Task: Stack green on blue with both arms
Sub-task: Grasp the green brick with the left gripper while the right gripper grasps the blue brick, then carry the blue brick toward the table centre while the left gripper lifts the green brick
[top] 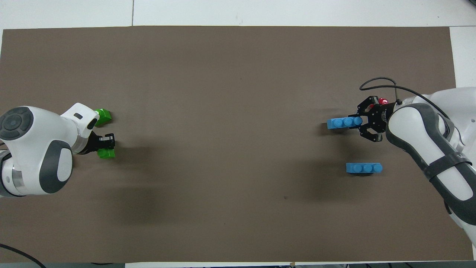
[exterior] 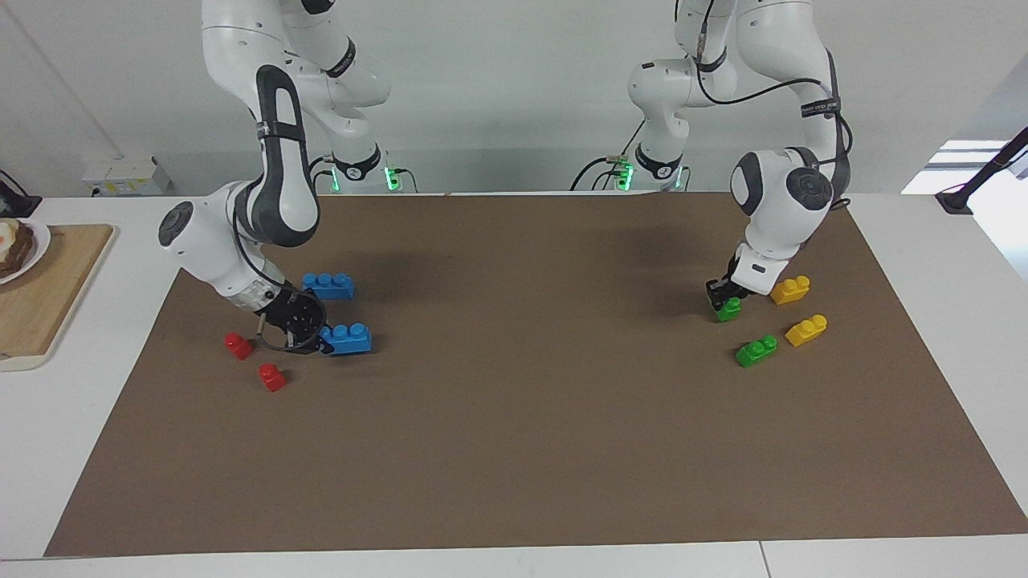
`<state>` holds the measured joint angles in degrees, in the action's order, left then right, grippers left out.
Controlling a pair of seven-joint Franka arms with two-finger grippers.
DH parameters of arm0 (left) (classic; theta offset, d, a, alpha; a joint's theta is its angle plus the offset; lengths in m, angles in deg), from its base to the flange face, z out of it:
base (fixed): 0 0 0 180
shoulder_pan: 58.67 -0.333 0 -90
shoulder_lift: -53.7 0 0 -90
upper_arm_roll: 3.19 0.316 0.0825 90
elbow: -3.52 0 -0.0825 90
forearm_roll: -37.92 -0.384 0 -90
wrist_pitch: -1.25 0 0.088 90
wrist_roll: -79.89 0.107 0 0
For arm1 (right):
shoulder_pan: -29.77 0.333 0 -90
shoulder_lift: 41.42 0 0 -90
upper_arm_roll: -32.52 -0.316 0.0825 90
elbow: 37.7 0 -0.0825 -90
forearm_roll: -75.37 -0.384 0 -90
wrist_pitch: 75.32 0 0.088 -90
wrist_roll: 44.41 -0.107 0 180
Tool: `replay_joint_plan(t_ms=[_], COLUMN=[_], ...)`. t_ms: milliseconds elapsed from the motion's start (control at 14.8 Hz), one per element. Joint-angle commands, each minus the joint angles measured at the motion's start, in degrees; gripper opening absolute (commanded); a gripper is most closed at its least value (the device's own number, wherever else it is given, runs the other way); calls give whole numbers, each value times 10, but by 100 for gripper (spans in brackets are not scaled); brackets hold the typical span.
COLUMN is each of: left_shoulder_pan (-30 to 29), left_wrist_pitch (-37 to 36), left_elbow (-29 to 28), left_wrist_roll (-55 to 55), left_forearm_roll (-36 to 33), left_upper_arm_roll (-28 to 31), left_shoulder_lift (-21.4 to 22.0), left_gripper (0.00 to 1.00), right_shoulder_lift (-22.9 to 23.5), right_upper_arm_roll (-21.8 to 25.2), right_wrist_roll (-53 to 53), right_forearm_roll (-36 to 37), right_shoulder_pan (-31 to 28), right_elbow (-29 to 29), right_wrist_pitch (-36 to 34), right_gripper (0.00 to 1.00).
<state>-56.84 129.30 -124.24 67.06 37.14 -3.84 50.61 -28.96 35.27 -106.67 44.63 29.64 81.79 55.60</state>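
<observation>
Both arms are down at the mat: the left gripper [exterior: 720, 299] clamps a green brick [exterior: 729, 309], the right gripper [exterior: 315, 341] a blue brick [exterior: 348, 338] by one end — an off-centre hold that could let it tilt when lifted.
</observation>
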Motion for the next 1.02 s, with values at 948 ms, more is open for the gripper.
replay_joint_plan(t_ms=[948], left_shoulder_pan=[79], left_wrist_pitch=[-16], left_elbow=[53], left_wrist_roll=[-624], left_forearm_roll=[29], left_upper_arm_roll=[-2], left_shoulder_lift=[-15], left_gripper=[0], right_shoulder_lift=[49], right_upper_arm_roll=[-2], right_wrist_roll=[-346], right_forearm_roll=[-5], right_shoulder_pan=[350], right_elbow=[-61], right_wrist_pitch=[119], right_gripper=[0])
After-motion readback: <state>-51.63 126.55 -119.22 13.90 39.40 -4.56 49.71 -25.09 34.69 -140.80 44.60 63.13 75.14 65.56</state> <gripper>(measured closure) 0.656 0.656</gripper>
